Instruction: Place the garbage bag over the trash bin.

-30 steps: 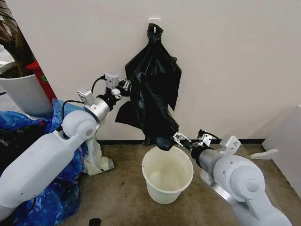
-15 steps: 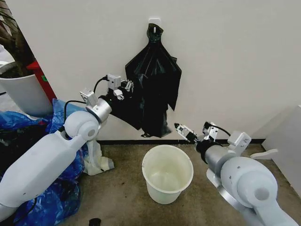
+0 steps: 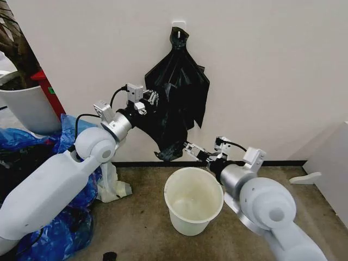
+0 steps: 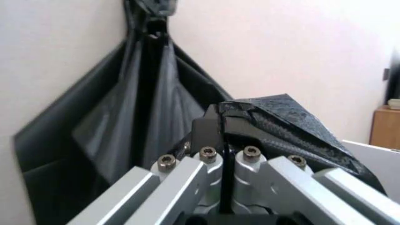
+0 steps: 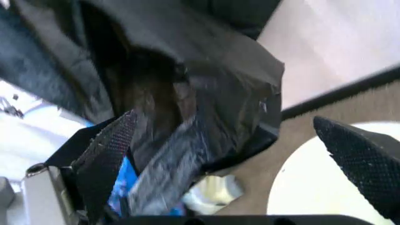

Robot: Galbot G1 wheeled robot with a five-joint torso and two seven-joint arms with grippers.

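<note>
The garbage bag (image 3: 163,133) is glossy black and hangs against the wall from my left gripper (image 3: 149,99), which is shut on its upper edge. In the left wrist view the fingers (image 4: 206,136) pinch crinkled black plastic (image 4: 275,117). My right gripper (image 3: 190,148) is open at the bag's lower corner, just above the trash bin (image 3: 193,202), a cream-white bucket standing on the floor. In the right wrist view the bag's bottom (image 5: 206,93) lies between the spread fingers (image 5: 106,154), with the bin's rim (image 5: 300,187) beyond.
A fan-shaped bunch of black bags (image 3: 187,76) hangs from a wall hook (image 3: 178,27) behind the held bag. Blue plastic bags (image 3: 32,163) and a white plant pot (image 3: 27,109) stand at the left. A white cabinet (image 3: 331,168) is at the right.
My right gripper has swung left from beside the bin to the bag's lower corner. The bag's lower end has lifted from the bin rim. My left gripper rose slightly.
</note>
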